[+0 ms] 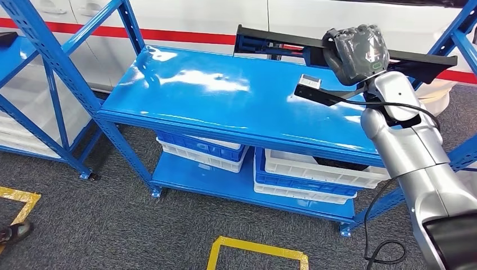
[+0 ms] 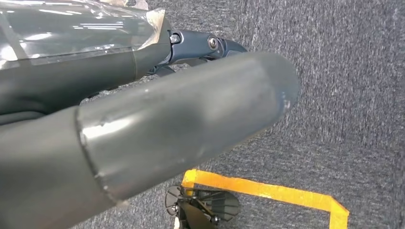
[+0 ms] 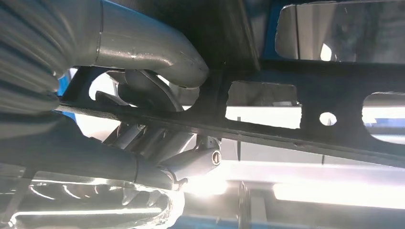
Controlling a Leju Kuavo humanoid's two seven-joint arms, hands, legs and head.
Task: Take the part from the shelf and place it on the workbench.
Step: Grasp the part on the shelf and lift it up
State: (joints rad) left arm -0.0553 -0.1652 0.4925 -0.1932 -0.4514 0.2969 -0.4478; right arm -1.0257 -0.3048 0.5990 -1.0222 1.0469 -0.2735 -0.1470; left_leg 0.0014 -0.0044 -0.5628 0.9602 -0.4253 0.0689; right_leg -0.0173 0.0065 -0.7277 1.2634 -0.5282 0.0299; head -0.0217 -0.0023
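Note:
A long black plastic part (image 1: 281, 43) with cut-outs is held up above the back of the blue shelf top (image 1: 214, 95). My right hand (image 1: 356, 53) grips it near its right half, fingers curled over its top edge. In the right wrist view the thumb (image 3: 153, 52) lies on one side of the black part (image 3: 296, 112) and the darker fingers (image 3: 153, 143) wrap the other side. My left hand (image 2: 143, 124) hangs over grey carpet with nothing in it; its thumb fills most of the left wrist view.
The blue shelf unit holds blue and white crates (image 1: 306, 169) on its lower level. Another blue rack (image 1: 34, 84) stands at the left. Yellow floor tape (image 1: 256, 250) marks the grey carpet. A person's shoe (image 1: 14, 232) shows at the lower left edge.

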